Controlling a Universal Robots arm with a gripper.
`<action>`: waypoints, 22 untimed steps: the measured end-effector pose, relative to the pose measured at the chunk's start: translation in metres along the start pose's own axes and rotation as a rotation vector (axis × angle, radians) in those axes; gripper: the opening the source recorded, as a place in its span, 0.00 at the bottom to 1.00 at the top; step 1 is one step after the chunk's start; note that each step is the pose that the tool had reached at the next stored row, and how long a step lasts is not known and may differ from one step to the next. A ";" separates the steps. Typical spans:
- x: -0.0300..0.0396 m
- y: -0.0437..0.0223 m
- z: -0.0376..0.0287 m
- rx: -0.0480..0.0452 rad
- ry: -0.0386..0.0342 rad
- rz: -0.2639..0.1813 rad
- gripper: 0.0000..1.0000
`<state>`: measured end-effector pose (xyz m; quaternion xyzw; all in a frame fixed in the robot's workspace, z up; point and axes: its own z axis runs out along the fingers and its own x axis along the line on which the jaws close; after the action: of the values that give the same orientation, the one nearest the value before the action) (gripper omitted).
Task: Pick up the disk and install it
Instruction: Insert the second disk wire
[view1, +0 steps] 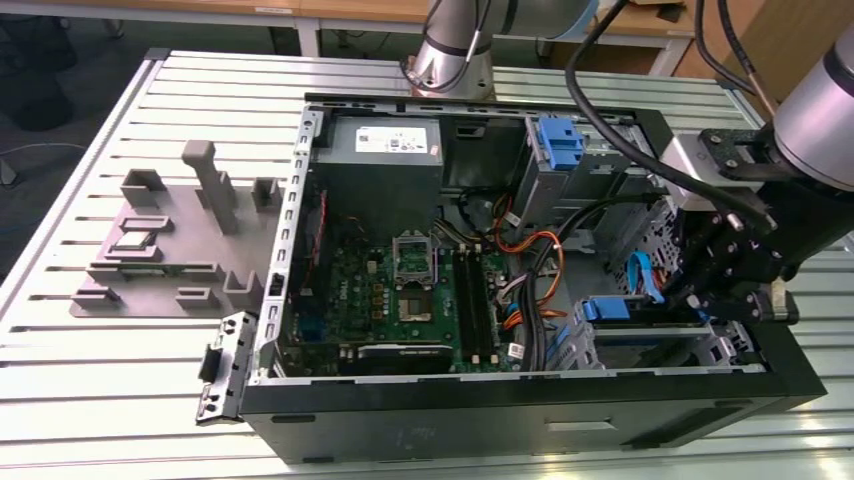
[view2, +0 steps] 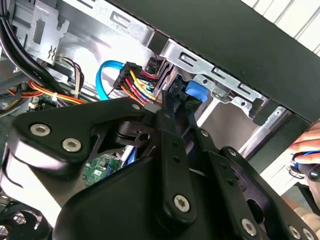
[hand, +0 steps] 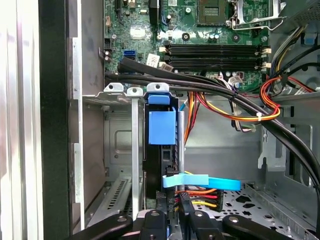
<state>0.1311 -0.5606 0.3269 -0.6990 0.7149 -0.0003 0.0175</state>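
Standing on edge inside the open computer case (view1: 534, 395), the disk (hand: 161, 150) sits in the metal drive bay (hand: 120, 135) at the case's front corner, toward the exterior view's right. In the first wrist view we see it edge-on: its long axis runs across the bay's open mouth, toward the cables at its far end, and its thin edge faces the camera. We see it as a dark, narrow slab framed by a blue plastic carrier, with a square blue tab and a blue clip at one end. Its flat faces and any label are hidden from us, so we can read no writing on it. A light blue data cable (hand: 202, 182) crosses just beside its far end, near a bundle of red, yellow and orange wires (hand: 197, 197). Our black gripper (hand: 172, 220) reaches into the bay, its fingers closed narrowly around the disk's edge. The green motherboard (view1: 400, 290) lies beyond.
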 end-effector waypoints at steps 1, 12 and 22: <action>0.0000 0.0000 -0.0002 0.0000 0.0003 0.000 0.24; -0.0007 -0.0007 -0.0293 0.0000 0.0003 0.000 0.24; -0.0008 -0.0007 -0.0345 0.0000 0.0004 0.000 0.24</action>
<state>0.1309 -0.5606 0.3614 -0.6991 0.7148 -0.0004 0.0173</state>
